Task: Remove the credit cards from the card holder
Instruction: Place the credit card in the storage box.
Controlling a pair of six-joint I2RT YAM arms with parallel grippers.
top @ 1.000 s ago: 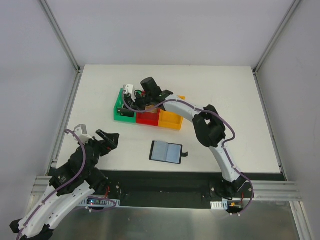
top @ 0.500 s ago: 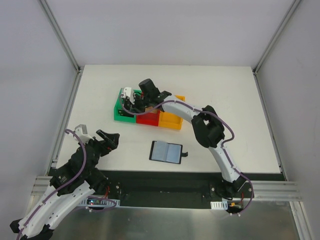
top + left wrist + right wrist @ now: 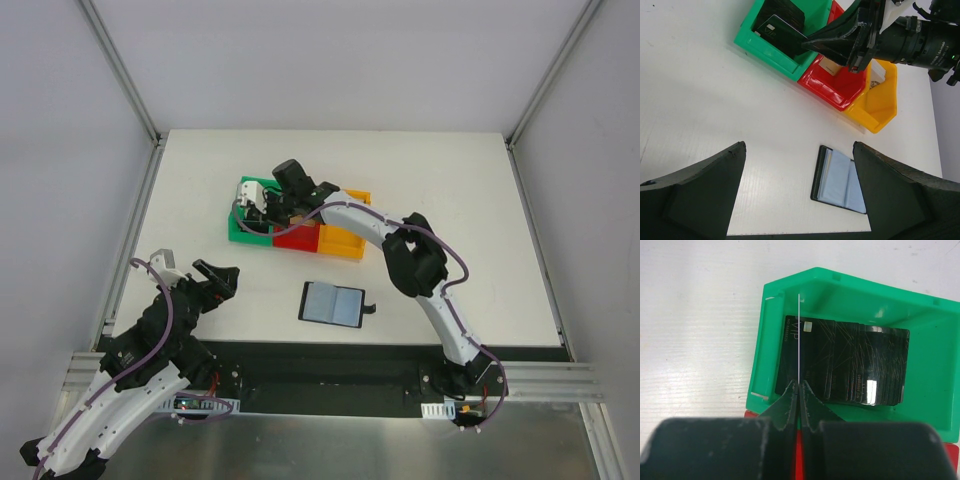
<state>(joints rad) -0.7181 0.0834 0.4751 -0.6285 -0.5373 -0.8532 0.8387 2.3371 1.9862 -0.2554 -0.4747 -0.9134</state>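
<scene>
green bin [image 3: 765, 340]: mouth mostly blocked. The right gripper [image 3: 798, 384] hangs over it pinching a credit card [image 3: 798, 340] edge-on, and black cards [image 3: 855, 365] cover the floor
red bin [image 3: 295, 238], orange bin [image 3: 340, 243]: right arm [image 3: 360, 218] crosses just above both
card holder [image 3: 333, 304]: lies open, free reach from above
table [image 3: 470, 230], right half: wide open, tons of room

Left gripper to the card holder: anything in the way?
Nothing visible. The left gripper is open, with bare table between it and the card holder, which lies open. The right gripper is away over the green bin, shut on a thin card.
</scene>
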